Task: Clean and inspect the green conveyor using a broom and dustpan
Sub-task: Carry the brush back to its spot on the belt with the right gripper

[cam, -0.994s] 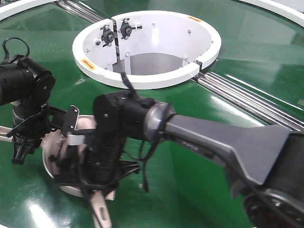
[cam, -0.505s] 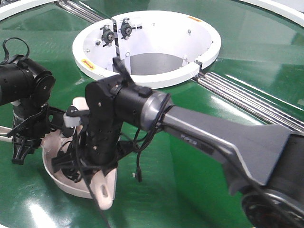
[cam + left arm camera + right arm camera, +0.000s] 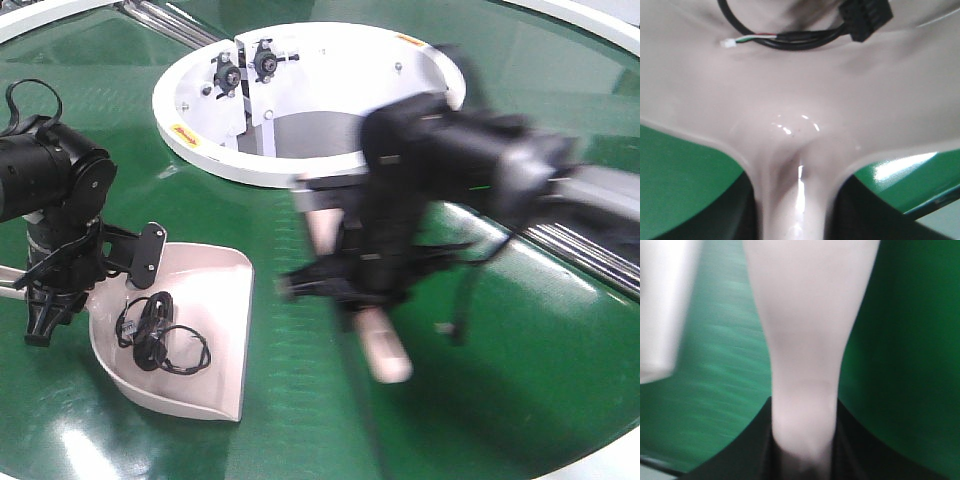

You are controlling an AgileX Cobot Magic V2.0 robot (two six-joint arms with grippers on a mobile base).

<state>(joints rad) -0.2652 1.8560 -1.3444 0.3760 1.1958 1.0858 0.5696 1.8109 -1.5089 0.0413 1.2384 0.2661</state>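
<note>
Beige dustpan [image 3: 215, 300] holding black cable [image 3: 150, 335], connector [image 3: 865, 20] distinct only from left wrist

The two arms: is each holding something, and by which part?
The left gripper holds the dustpan by its narrow handle; the right gripper holds the broom along its handle.

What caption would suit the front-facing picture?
Left gripper holds pale beige plastic dustpan containing black cable on glossy green conveyor; blurred right gripper holds slim beige broom.
</note>
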